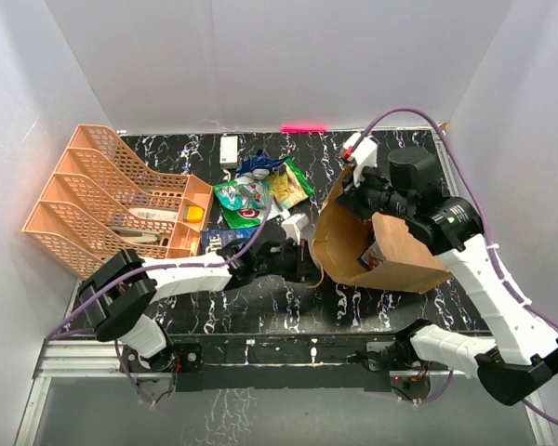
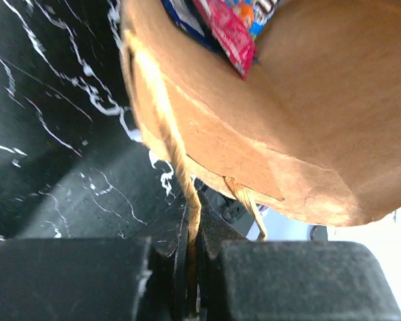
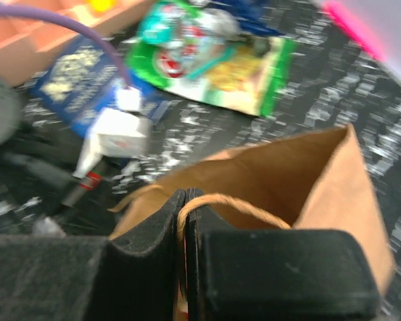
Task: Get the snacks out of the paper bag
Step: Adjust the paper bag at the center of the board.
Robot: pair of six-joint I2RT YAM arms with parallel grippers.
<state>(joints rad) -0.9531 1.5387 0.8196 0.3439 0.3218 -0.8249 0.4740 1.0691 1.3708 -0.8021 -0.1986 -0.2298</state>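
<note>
Top external view shows the tall brown kraft paper bag (image 1: 409,260) right of centre on the black marbled counter (image 1: 260,297), left jaws and right jaws each pinching a twisted handle (image 2: 177,154), glossy snack packets (image 1: 246,200) just left.

An orange mesh organiser (image 1: 112,195) stands at the left of the black marbled table (image 1: 260,307), its slots stepped. A yellow thing (image 1: 194,215) lies in its low right-hand tray, and a pale flat item (image 1: 139,238) lies in its near slot. A white box (image 1: 229,150) lies near the far edge, right of the organiser. Further right, a pink strip (image 1: 303,127) lies along the far edge.
</note>
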